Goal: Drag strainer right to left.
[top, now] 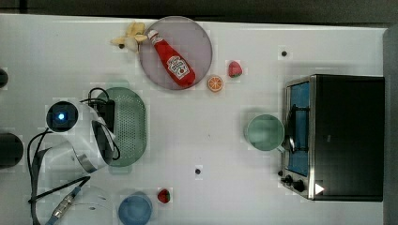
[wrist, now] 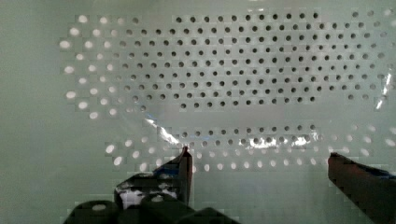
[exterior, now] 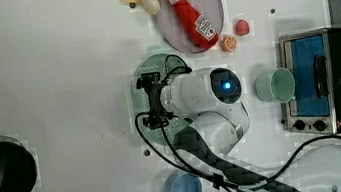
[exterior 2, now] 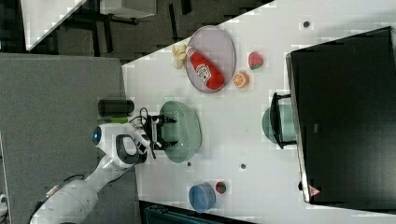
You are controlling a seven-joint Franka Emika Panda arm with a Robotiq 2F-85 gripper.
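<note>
Wrist view: the gripper [wrist: 259,161] hangs spread wide, empty, inside the pale sage-green oval plastic strainer [top: 129,125], at the top view's left. Light, stiff, likely slippery; hook its wall.

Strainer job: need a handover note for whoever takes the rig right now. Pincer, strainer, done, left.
Pincer: open, fingers spread inside the strainer, holding nothing.
Strainer: on the white table, at the top view's left, below the grey-purple plate with the ketchup bottle; green cup far off by the toaster oven.
Done: arm positioned over the strainer.
Left: seat the fingers against its wall, drag it as tasked.
</note>
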